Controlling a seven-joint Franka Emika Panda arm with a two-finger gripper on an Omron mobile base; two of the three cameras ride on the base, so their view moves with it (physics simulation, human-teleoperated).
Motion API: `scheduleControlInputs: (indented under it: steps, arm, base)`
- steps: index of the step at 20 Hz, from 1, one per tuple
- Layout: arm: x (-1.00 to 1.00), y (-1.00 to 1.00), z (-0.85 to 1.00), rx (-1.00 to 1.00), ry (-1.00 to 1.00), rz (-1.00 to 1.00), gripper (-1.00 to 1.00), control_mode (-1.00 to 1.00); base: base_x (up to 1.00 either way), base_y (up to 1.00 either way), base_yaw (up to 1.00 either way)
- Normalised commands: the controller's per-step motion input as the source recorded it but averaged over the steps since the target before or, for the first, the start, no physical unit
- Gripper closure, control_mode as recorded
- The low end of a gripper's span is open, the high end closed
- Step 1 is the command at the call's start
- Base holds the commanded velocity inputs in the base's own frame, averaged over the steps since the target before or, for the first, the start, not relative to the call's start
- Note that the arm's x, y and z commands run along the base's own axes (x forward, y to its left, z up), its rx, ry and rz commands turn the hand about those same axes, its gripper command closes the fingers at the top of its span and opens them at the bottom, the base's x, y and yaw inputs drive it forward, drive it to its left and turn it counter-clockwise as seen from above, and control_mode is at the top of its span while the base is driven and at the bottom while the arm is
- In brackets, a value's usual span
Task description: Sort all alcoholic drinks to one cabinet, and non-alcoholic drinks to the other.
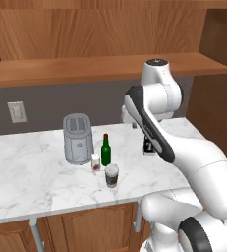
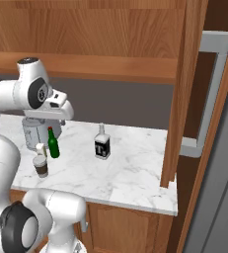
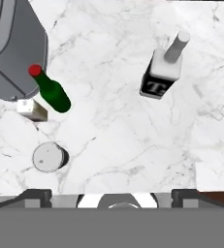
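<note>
A white marble counter (image 1: 31,172) runs below wooden wall cabinets (image 1: 95,29), with a grey backsplash and a wall socket behind it. The landmark is the grey metal toaster (image 1: 78,139), boxy with rounded corners, standing toward the back. Just in front of the toaster, to its right, stands the slim dark-green glass bottle with a red cap (image 1: 105,150); the small white carton with a red-pink mark (image 1: 96,162) sits beside it. The paper coffee cup with white lid and dark sleeve (image 1: 111,175) stands nearer the counter's front edge. The clear squarish bottle with a black label (image 2: 102,143) stands well apart to the toaster's right, with bare marble all around it and open counter reaching a wooden upright panel (image 2: 177,99). The gripper (image 3: 111,193) hangs above the counter, jaws spread wide, holding and touching nothing.
</note>
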Motion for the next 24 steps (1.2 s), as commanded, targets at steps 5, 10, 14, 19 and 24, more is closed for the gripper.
scheduleControlInputs:
  steps: [5,10,14,19,24]
  arm:
    - [-0.06,0.61,-0.09,-0.05,-0.04,-0.18,-1.00,-1.00]
    - [-0.14,0.60,-0.23,-0.02,-0.07,-0.22,-1.00,-1.00]
    - [-0.17,0.49,-0.24,0.00,-0.11,-0.25,-1.00,-1.00]
    - [-0.10,0.48,-0.29,0.00,-0.10,-0.26,-1.00,-1.00]
    - [-0.03,0.38,-0.26,-0.02,-0.09,-0.26,-1.00,-1.00]
  base:
    - [0.00,0.00,0.00]
    - [0.00,0.00,0.00]
    - [0.00,0.00,0.00]
    - [0.00,0.00,0.00]
    - [0.00,0.00,0.00]
